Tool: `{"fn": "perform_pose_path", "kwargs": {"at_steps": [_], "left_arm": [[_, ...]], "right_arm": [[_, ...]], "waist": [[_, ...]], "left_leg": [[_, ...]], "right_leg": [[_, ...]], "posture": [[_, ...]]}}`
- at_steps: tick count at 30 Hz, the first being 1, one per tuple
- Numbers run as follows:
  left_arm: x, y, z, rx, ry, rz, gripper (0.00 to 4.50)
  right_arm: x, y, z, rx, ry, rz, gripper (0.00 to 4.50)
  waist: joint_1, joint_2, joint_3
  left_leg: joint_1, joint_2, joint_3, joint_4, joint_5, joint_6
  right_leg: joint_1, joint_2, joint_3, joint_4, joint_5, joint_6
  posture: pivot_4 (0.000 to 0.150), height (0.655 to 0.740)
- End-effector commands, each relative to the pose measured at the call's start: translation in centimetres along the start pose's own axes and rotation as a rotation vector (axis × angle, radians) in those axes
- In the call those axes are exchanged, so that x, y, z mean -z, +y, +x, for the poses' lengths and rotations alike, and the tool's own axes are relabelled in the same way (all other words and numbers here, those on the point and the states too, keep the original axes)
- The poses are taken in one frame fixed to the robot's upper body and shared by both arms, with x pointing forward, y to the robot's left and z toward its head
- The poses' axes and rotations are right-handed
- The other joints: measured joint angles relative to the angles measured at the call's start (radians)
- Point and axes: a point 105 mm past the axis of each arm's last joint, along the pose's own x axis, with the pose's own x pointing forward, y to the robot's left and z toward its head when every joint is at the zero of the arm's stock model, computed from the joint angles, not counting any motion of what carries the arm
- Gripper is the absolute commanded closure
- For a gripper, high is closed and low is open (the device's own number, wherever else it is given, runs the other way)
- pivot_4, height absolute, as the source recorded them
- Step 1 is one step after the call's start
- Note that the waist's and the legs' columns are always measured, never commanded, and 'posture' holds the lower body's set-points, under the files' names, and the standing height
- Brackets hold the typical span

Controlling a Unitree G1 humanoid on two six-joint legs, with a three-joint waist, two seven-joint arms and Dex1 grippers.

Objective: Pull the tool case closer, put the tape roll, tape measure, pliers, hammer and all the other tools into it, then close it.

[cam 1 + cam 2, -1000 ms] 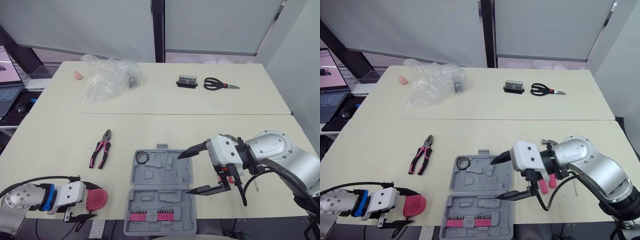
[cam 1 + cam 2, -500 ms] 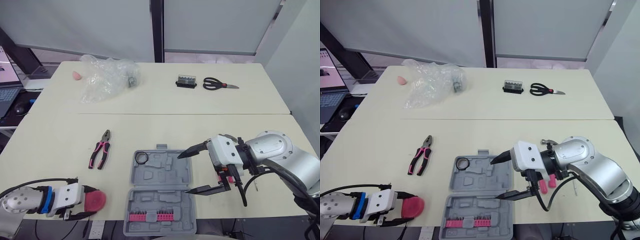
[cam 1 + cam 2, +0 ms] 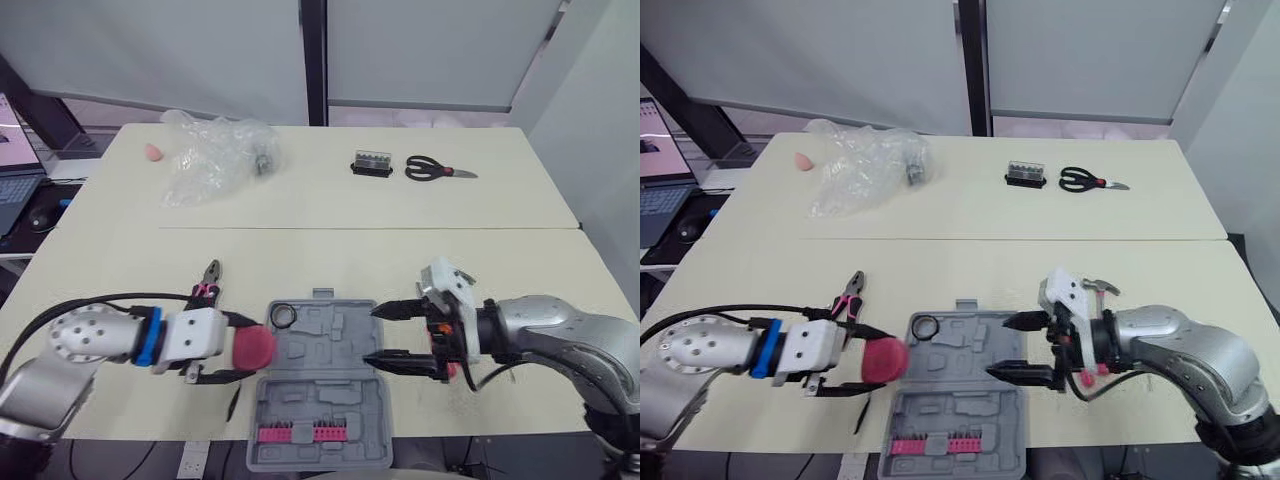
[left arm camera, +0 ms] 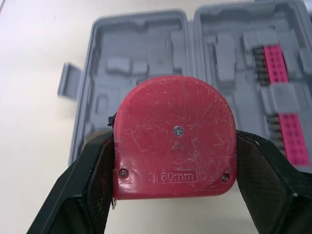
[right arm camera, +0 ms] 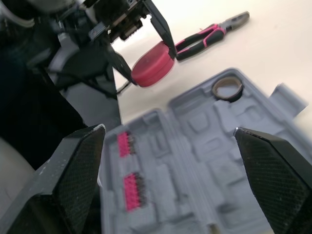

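1. The grey tool case (image 3: 320,385) lies open and flat at the near edge of the worktop (image 3: 400,240), with both halves showing their moulded recesses.
2. A row of pink bit holders (image 3: 300,433) sits in the near half of the case.
3. The tape roll (image 3: 284,316) lies in the far left corner of the case.
4. The left end effector (image 3: 240,350) is clamped on the red tape measure (image 4: 174,136), one black finger pressed against each side of it.
5. The tape measure is held at the left edge of the case, level with its far half.
6. The face of the tape measure reads "60mm", below a small centre screw.
7. The right end effector (image 3: 372,335) is spread wide and holds nothing. Its fingertips are over the right part of the case's far half.
8. The pliers (image 3: 850,290), with pink and black handles, lie on the worktop left of the case and are partly hidden by the left arm.
9. Well beyond the case, black-handled scissors (image 3: 440,168) lie just beside a small black box (image 3: 372,163).
10. Beyond the case and to its left are a crumpled clear plastic bag (image 3: 215,155) and a small pink object (image 3: 152,151).
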Motion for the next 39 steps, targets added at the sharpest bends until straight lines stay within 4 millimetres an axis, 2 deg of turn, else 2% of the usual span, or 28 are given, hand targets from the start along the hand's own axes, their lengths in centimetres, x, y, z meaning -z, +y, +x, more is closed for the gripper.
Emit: {"fn": "perform_pose_path", "kwargs": {"at_steps": [1,5,9,17,24,27,31,36,39], "left_arm": [[-1.0,-0.1,1.0,0.021,-0.021,0.01,1.38],[-1.0,0.0,1.8,0.028,-0.026,0.023,1.38],[-1.2,0.1,2.5,0.027,-0.038,0.026,1.38],[-1.6,0.2,3.2,0.01,-0.062,0.027,1.38],[-1.8,0.1,3.5,0.007,-0.072,0.027,1.38],[-2.0,0.2,3.5,0.001,-0.078,0.03,1.38],[-2.3,0.2,3.8,-0.008,-0.09,0.036,1.38],[-2.5,0.4,3.9,-0.025,-0.097,0.04,1.38],[-2.6,0.4,4.0,-0.036,-0.102,0.045,1.38]], "right_arm": [[1.1,0.1,1.2,-0.004,0.033,0.171,0.0],[1.3,-0.7,3.5,0.019,0.013,0.324,0.0],[0.8,-0.5,5.1,-0.014,-0.005,0.408,0.0],[0.5,-0.3,7.3,-0.039,-0.014,0.486,0.0],[0.2,-0.7,8.2,-0.037,-0.028,0.534,0.0],[0.1,-0.6,8.4,-0.041,-0.024,0.536,0.64],[0.2,-0.5,8.7,-0.046,-0.016,0.542,2.05],[0.3,-0.4,8.9,-0.05,-0.012,0.546,3.17],[0.3,-0.5,8.8,-0.048,-0.013,0.551,3.6]], "waist": [[-0.003,0.0,0.0],[-0.006,0.001,0.0],[-0.007,0.001,0.0],[-0.012,0.001,0.001],[-0.012,0.001,0.001],[-0.012,0.001,0.001],[-0.012,0.001,0.001],[-0.012,0.001,0.001],[-0.013,0.001,0.001]], "left_leg": [[-0.001,0.0,0.0,0.0,0.0,0.0],[-0.001,0.0,0.0,0.0,0.0,0.0],[-0.001,-0.001,0.0,0.0,0.0,0.0],[-0.003,-0.001,0.0,0.0,0.0,0.0],[-0.003,0.0,0.0,0.0,0.0,0.0],[-0.004,0.0,0.0,0.0,0.0,0.0],[-0.004,0.0,0.0,0.0,0.0,0.0],[-0.004,0.0,0.0,0.0,0.0,0.0],[-0.004,0.0,0.0,0.0,0.0,0.0]], "right_leg": [[-0.001,0.0,0.0,0.0,0.0,0.0],[-0.001,0.0,0.001,0.0,0.0,0.0],[-0.002,0.0,0.002,0.0,0.0,0.0],[-0.003,0.0,0.002,0.0,0.0,0.0],[-0.004,0.001,0.002,0.0,0.0,0.0],[-0.004,0.001,0.002,0.0,0.0,0.0],[-0.004,0.001,0.002,0.0,0.0,0.0],[-0.004,0.001,0.002,0.0,0.0,0.0],[-0.004,0.001,0.002,0.0,0.0,0.0]], "posture": [[0.15,0.74],[0.15,0.74],[0.15,0.74],[0.15,0.74],[0.15,0.74],[0.15,0.74],[0.15,0.74],[0.15,0.74],[0.15,0.74]]}}
